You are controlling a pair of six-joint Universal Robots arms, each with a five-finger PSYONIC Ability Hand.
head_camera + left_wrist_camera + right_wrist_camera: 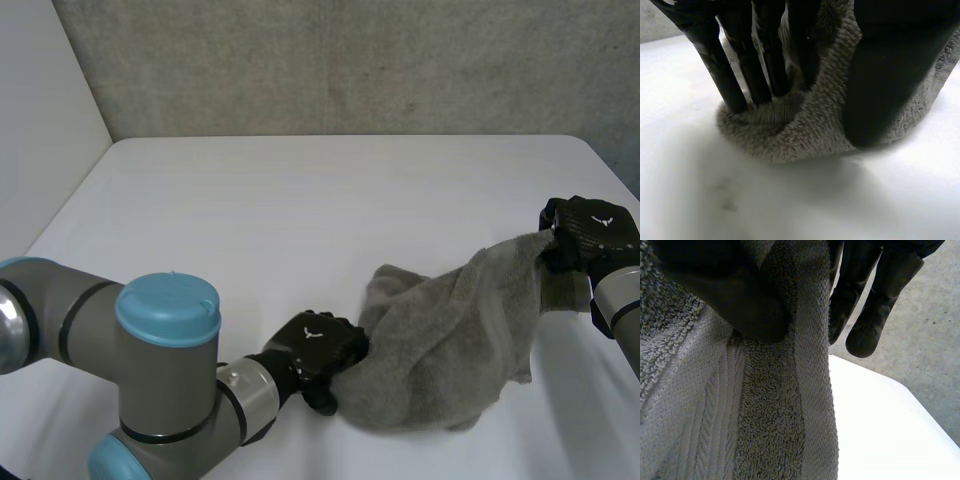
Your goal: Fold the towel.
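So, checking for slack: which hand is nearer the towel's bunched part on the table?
Left. The left hand grips the towel right at the bunch lying on the table; the right hand holds the opposite end, raised away from it.

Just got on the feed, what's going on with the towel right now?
Both hands are gripping the grey towel. The left hand pinches one end low down on the white table, close to the robot. The right hand holds the opposite end raised off the table, out to the right. The towel slopes down between them, bunched and crumpled, and no neat fold has been made yet.
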